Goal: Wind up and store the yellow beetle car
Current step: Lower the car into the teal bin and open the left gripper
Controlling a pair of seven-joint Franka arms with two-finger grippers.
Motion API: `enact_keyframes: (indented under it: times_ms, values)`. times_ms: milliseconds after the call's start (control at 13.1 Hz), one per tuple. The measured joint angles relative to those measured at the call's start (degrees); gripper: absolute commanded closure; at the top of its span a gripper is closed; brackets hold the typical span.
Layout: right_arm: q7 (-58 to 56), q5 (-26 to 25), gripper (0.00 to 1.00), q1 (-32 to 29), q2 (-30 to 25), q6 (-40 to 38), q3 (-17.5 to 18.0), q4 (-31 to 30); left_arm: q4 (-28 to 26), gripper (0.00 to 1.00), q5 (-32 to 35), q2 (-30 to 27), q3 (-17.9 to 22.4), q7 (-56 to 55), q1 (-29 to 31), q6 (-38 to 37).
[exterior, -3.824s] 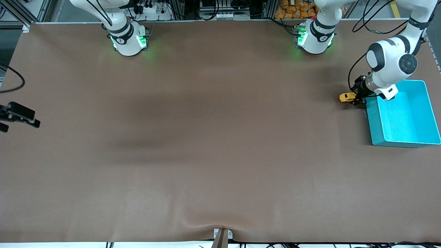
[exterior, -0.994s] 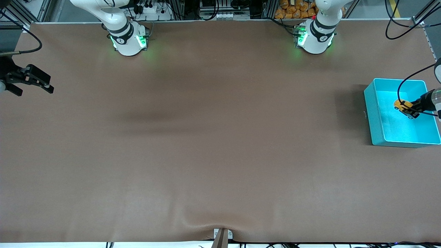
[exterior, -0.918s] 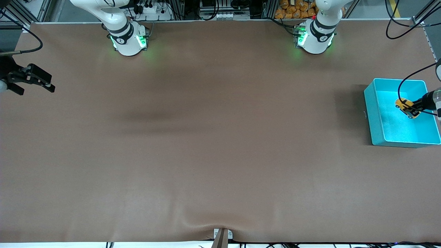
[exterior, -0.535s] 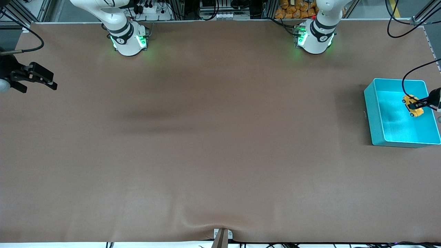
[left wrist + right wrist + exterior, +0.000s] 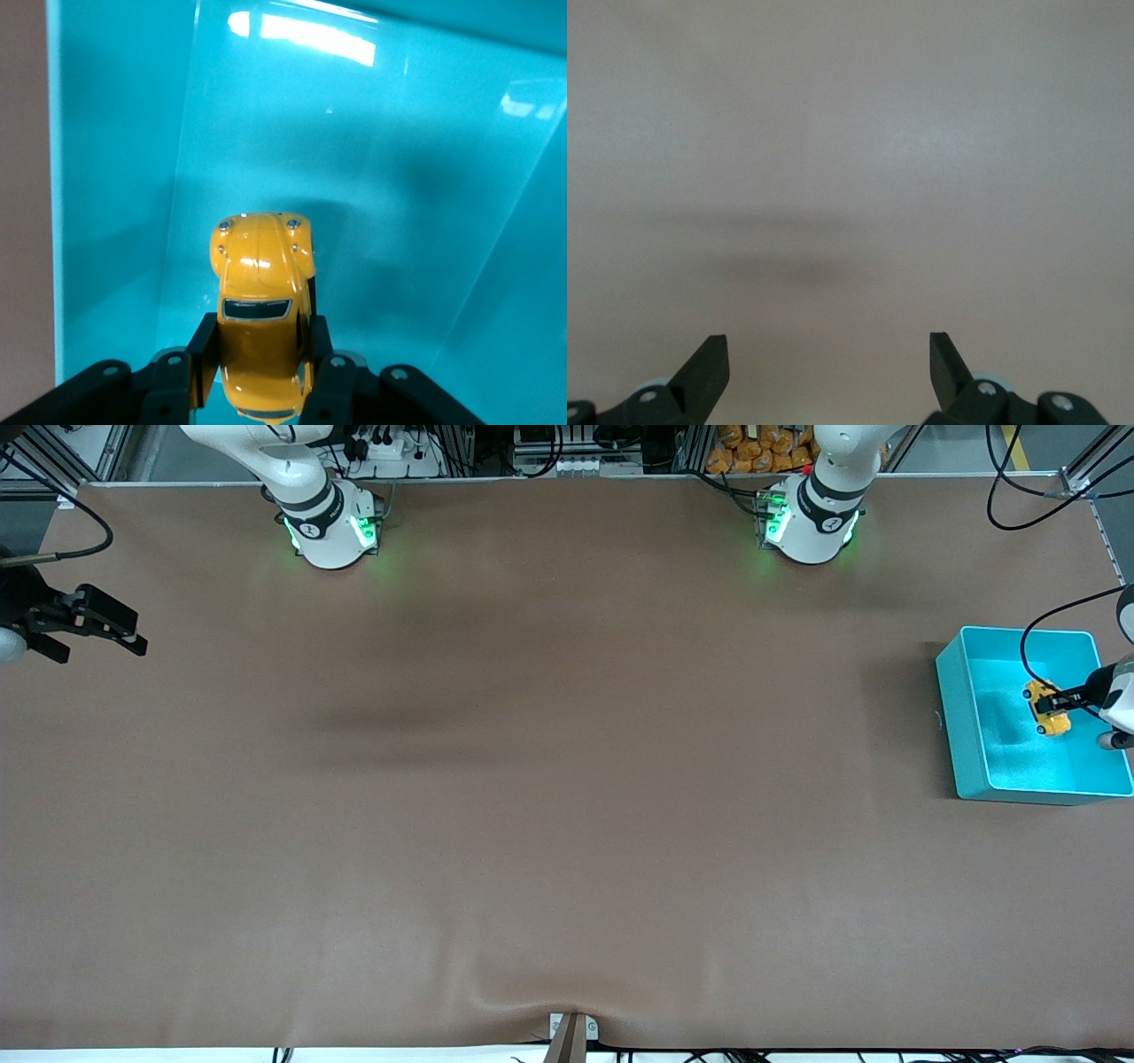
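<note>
Both end effectors differed: left end effector (image 5: 259, 372) pinched the yellow beetle car (image 5: 262, 301) inside the turquoise bin (image 5: 948, 691); lowering before release seemed wise. Right end effector (image 5: 828, 359) waited spread over the tabletop (image 5: 532, 779).

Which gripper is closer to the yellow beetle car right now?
Left. The left gripper is shut on the yellow beetle car, holding it over the turquoise bin. The right gripper waits open over the table's right-arm end.

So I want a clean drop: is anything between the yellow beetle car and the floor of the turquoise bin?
Nothing visible. The left claw holds the yellow beetle car shut between its fingers over the turquoise bin, whose floor below shows bare. The right claw waits open at the right arm's end of the table.
</note>
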Motion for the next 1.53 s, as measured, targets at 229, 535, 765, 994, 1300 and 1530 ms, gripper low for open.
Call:
enact_keyframes:
  times_ms: [229,535,765,994,1300,1530]
  values:
    - [0.0,0.0,0.0,0.0,-0.07,-0.02,-0.05,0.11,-0.09,0.79,0.0,0.21,-0.05,2.98,-0.04,0.0]
    - [0.01,0.0,0.0,0.0,-0.07,0.06,-0.12,0.11,-0.15,0.78,0.0,1.64,-0.11,3.26,-0.53,0.62]
    - [0.05,0.0,0.0,-0.01,-0.07,0.06,-0.16,0.07,-0.16,0.74,0.0,3.12,-0.11,3.28,-0.52,2.09]
    - [0.09,0.0,0.0,-0.12,-0.06,0.06,-0.28,-0.01,-0.15,0.57,0.0,4.04,-0.11,3.29,-0.53,3.12]
    - [0.11,0.0,0.0,-0.13,0.01,0.06,-0.31,-0.07,0.0,0.13,0.0,4.35,-0.15,3.36,-0.64,3.24]
    - [0.12,0.0,0.0,-0.13,0.13,0.06,-0.32,-0.09,0.34,0.0,0.0,4.49,-0.22,3.35,-0.74,3.93]
